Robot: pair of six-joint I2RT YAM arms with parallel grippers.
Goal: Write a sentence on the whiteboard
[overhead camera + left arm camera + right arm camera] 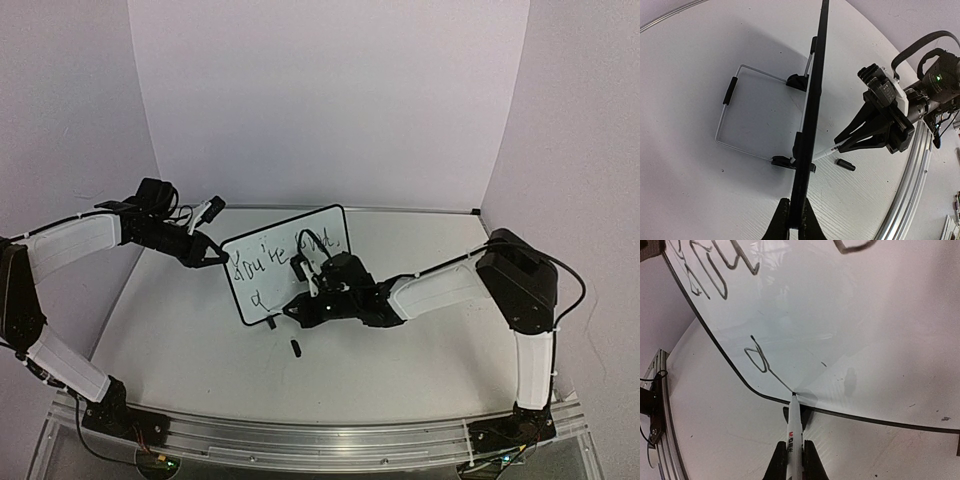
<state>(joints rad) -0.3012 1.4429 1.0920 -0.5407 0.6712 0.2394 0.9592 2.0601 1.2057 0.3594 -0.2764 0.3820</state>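
Observation:
The whiteboard (pixel 300 285) stands tilted at the table's middle. Its sentence (pixel 285 255) shows a top line of dark script and, below it, a lone "a" (pixel 758 359) with a stroke running down from it. My left gripper (pixel 213 260) is shut on the board's left edge; in the left wrist view (pixel 794 201) the board (pixel 812 115) is edge-on between its fingers. My right gripper (pixel 298 306) is shut on a white marker (pixel 795 427). The marker's tip touches the board (pixel 850 320) just above its bottom frame.
The marker's black cap (pixel 296 348) lies on the table in front of the board, and shows in the left wrist view (pixel 845 165). A wire stand (pixel 735 112) props the board from behind. A metal rail (pixel 300 440) runs along the near edge.

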